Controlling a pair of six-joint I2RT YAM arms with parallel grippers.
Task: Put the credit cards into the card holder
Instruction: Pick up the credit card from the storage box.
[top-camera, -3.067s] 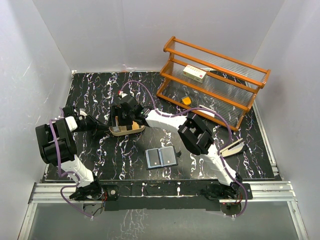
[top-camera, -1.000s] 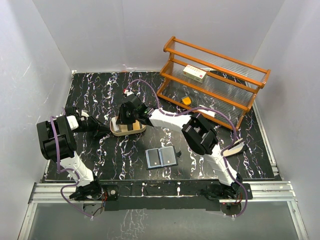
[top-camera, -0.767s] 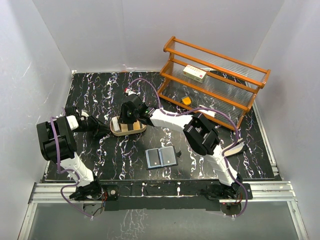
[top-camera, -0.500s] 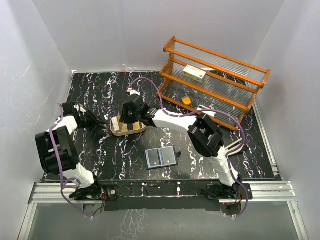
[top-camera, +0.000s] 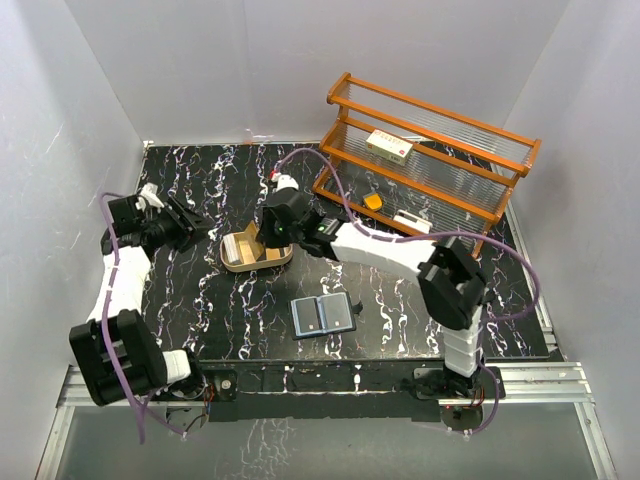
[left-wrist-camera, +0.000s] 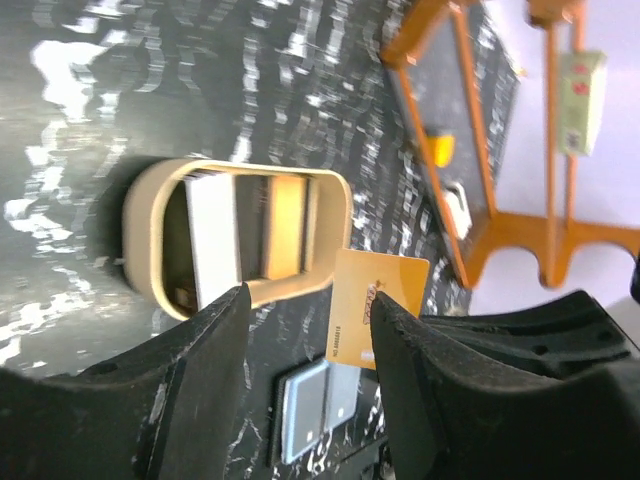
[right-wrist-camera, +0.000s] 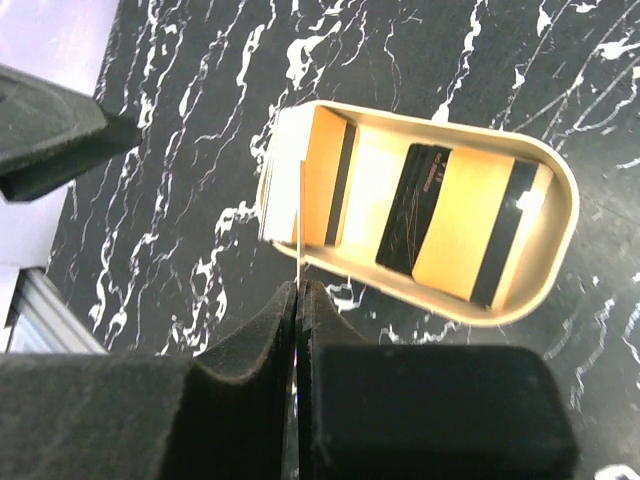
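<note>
My right gripper (right-wrist-camera: 299, 290) is shut on a gold credit card (left-wrist-camera: 378, 308), which shows edge-on in the right wrist view (right-wrist-camera: 299, 220) and hangs just above the near rim of the tan oval tray (top-camera: 250, 268). More credit cards lie in the tray: a gold one with a black stripe (right-wrist-camera: 470, 240), a dark one (right-wrist-camera: 415, 205) and a white one (left-wrist-camera: 213, 240). The card holder (top-camera: 324, 315) lies open on the table in front of the tray, its pale slotted inside up. My left gripper (top-camera: 195, 225) stands open and empty to the left of the tray.
An orange wooden rack (top-camera: 430, 160) stands at the back right with a white-and-red box (top-camera: 389, 146) on its upper shelf and a small orange object (top-camera: 373, 200) on the lowest one. White walls enclose the black marbled table.
My left gripper has opened and risen. My right gripper has closed on a gold card and lifted it out of the tray.
</note>
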